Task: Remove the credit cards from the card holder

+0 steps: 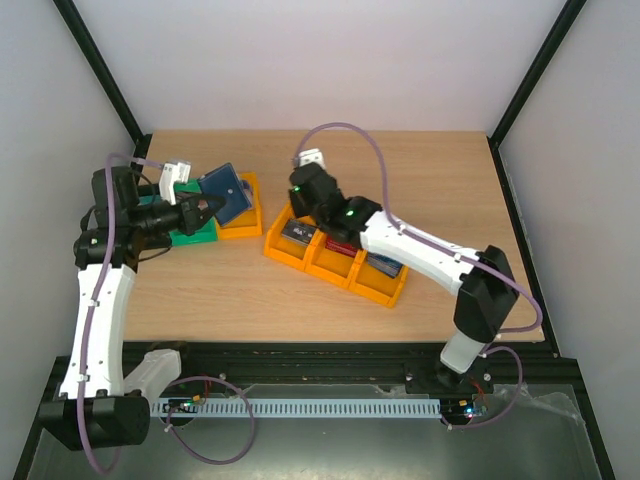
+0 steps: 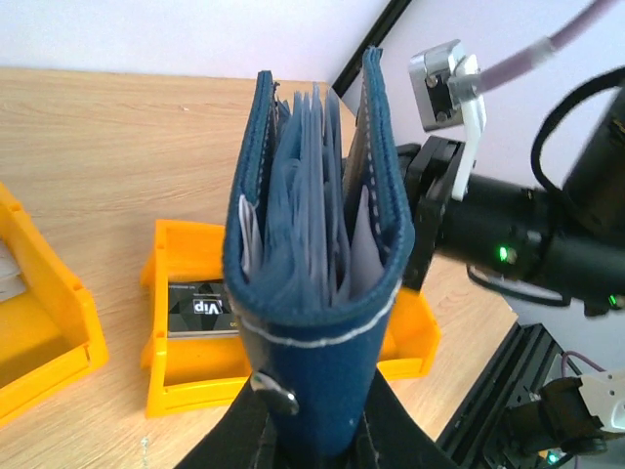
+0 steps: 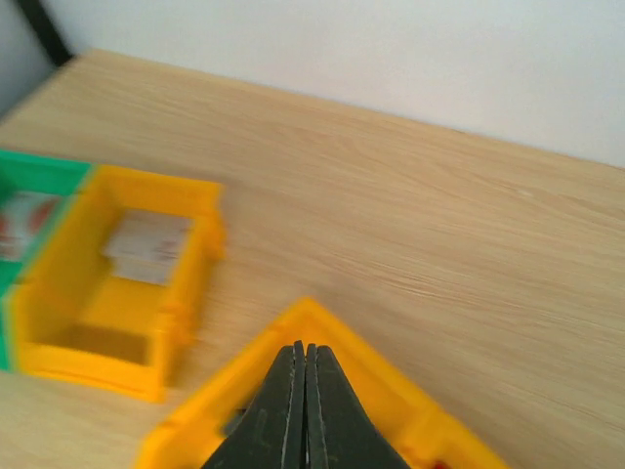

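Observation:
The dark navy card holder [image 2: 312, 293] stands on end, spread open so its pale blue-grey pockets show, and my left gripper [image 2: 317, 425] is shut on its lower end. From above, the card holder [image 1: 225, 192] hangs over the small bins at the left, in my left gripper [image 1: 205, 210]. My right gripper [image 3: 305, 357] is shut and empty above a corner of the orange tray [image 3: 332, 327]. Credit cards lie in the tray: a black one [image 2: 200, 308], a red one [image 1: 340, 245] and a blue one [image 1: 383, 265].
A small orange bin [image 3: 117, 293] holds a pale grey card [image 3: 146, 244]. Beside it, a green bin [image 3: 29, 171] holds a white card with red print [image 3: 24, 210]. My right arm [image 2: 518, 234] reaches in close beside the card holder.

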### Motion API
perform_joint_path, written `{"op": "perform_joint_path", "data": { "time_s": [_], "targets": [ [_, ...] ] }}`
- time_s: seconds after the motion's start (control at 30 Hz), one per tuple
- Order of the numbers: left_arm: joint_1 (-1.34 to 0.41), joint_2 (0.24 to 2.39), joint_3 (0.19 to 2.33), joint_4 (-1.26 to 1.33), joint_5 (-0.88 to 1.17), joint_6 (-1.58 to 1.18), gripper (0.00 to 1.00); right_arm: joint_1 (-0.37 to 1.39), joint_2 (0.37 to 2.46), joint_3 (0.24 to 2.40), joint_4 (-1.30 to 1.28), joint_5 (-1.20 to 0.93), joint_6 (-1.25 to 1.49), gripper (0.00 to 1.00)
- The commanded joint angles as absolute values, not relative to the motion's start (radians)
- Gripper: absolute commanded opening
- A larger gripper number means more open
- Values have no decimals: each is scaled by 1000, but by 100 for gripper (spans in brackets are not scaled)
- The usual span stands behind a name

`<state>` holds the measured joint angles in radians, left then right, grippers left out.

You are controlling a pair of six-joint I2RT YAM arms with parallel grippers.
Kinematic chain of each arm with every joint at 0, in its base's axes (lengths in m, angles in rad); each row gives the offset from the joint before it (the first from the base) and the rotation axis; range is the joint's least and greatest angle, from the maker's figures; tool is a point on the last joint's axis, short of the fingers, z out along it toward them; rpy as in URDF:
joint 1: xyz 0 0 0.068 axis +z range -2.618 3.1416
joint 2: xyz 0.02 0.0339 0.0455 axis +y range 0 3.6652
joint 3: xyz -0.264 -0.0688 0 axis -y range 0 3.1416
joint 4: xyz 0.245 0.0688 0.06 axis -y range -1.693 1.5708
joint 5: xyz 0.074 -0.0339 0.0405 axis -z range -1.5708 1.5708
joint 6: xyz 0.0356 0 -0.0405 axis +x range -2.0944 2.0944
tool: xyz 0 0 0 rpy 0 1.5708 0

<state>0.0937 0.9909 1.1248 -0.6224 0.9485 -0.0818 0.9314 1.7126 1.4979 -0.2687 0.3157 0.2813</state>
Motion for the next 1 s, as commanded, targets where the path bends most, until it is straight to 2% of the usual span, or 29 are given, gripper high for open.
{"op": "perform_joint_path", "data": {
  "time_s": [0.0,0.07,0.2,0.27,0.37,0.57,0.73,0.97],
  "targets": [
    [100,974,1134,-618,947,-53,2,833,1570,1439,-308,312,197,2],
    [96,973,1140,-641,980,-21,2,787,1525,1419,-311,182,152,8],
    [86,983,1179,-692,1001,34,2,718,1432,1393,-305,-191,95,30],
    [69,1001,1223,-731,961,68,2,693,1385,1385,-282,-421,82,36],
    [13,1032,1335,-848,903,175,2,674,1345,1391,-244,-654,87,43],
    [-74,1037,1553,-1087,994,375,2,672,1292,1383,-130,-881,136,51],
    [-86,977,1519,-1103,1150,446,2,679,1234,1282,105,-1001,230,52],
    [-81,976,1525,-1120,1220,495,2,729,1267,1287,79,-1028,193,49]
  ]
}}
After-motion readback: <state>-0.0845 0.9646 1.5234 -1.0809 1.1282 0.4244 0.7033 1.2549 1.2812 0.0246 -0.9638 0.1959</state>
